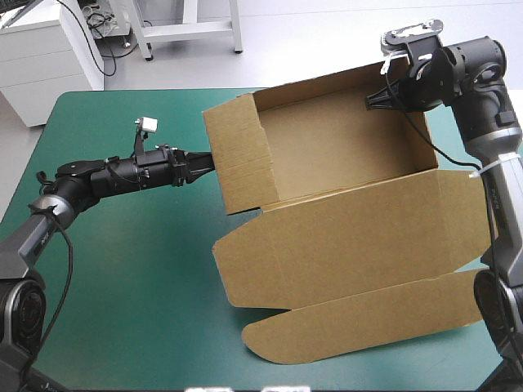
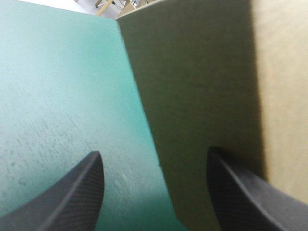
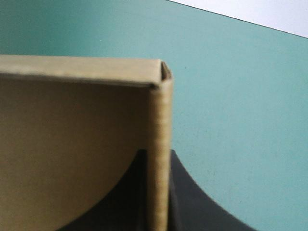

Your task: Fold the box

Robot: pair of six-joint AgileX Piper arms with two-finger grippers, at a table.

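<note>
Two arms work the box [image 1: 335, 143], one at each end. On the left, the left gripper [image 1: 206, 162] reaches in low and level. Its fingers [image 2: 77, 197] stand well apart, their tips at the outside of the left wall [image 1: 241, 155]. From the wrist, one finger is against the board and the other is over bare cover, with nothing pinched.

Mid-counter, the box sits as an open tray with its walls raised. The lid [image 1: 351, 241] lies flat toward the near edge, and its long tuck flap [image 1: 359, 322] lies flat beyond it.

On the right, the right gripper [image 1: 376, 100] comes down on the tray's far right corner. Its fingers are all but together and clamped on the wall, with board between them.

The trouble I can see from here:
- A push from the left against that tall wall, with only one corner pinned, could swing the whole tray round that corner.
- The same push could cave the wall inward and pop its tuck.
- The right grip sits right at the corner's edge, so a tug could slide it off.
- The loose lid could drag and crease if the tray skids.

The counter [image 1: 122, 269] wears a teal-green cover that lies flat and looks smooth, so it likely offers little to stop a slide. Beyond its far edge, on pale floor, stand a white cabinet [image 1: 41, 57] and a white frame [image 1: 188, 28].
</note>
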